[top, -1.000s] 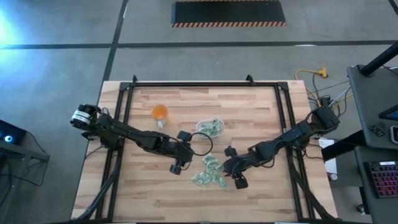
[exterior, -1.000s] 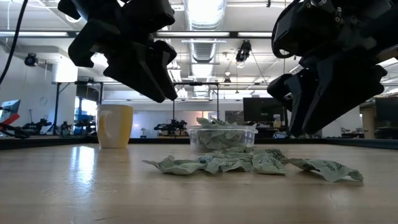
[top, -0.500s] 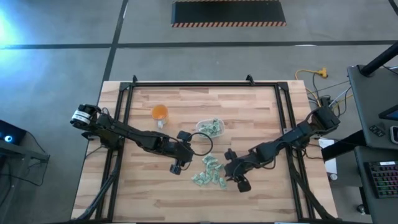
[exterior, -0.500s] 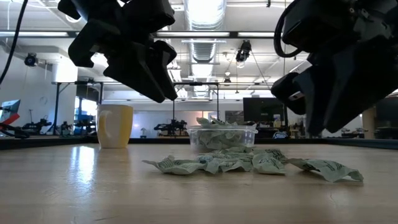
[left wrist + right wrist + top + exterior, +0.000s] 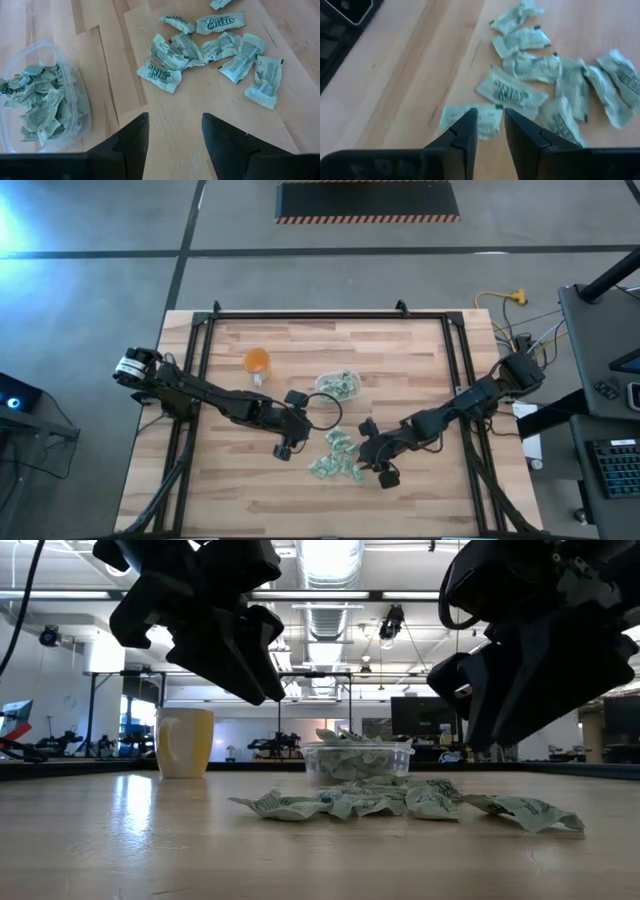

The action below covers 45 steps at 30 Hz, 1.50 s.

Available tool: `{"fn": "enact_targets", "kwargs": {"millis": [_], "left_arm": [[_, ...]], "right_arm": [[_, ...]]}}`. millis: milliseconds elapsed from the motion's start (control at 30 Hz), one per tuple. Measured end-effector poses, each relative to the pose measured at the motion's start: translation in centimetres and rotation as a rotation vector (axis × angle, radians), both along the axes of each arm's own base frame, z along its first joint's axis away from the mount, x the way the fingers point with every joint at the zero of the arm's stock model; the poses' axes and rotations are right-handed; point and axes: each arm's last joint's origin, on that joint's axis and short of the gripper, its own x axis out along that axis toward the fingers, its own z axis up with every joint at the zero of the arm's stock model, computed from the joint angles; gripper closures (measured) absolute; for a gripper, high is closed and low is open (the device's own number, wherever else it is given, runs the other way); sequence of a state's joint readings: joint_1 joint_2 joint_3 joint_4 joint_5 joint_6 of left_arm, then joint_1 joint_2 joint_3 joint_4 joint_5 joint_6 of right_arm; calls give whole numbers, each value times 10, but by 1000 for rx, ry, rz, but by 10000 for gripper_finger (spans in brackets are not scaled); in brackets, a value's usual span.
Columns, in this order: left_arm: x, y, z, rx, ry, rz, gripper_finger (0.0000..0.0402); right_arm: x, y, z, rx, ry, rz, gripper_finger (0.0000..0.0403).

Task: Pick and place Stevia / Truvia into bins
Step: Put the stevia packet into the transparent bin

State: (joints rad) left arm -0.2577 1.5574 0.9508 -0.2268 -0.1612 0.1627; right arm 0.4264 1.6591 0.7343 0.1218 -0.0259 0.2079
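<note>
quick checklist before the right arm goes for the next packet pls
1. Right gripper fingers apart, nothing between them: ok.
2. Right gripper lined up over the nearest green and white paper packet at the edge of the loose pile: ok in the right wrist view.
3. Target packet lying apart from its neighbours: no, it touches the one next to it.
4. Small clear plastic tub upright and within reach, already partly filled: ok.
5. Left gripper open, empty, hovering between the tub and the pile; whether it blocks the carry path: cannot tell.
6. Orange round cup away from the work area: ok.
</note>
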Motion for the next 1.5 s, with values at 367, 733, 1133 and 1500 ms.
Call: {"fn": "enact_targets", "kwargs": {"millis": [367, 733, 1133, 1500], "left_arm": [[0, 0, 0, 0, 1, 0, 234], [0, 0, -1, -1, 2, 1, 234], [0, 0, -1, -1, 2, 2, 234], [0, 0, 0, -1, 0, 1, 234]], "right_arm": [[5, 6, -24, 53, 34, 61, 239], [7, 7, -33, 44, 54, 61, 225], [1, 4, -21, 20, 60, 85, 345], [-4, -6, 19, -154, -122, 34, 394]]}}
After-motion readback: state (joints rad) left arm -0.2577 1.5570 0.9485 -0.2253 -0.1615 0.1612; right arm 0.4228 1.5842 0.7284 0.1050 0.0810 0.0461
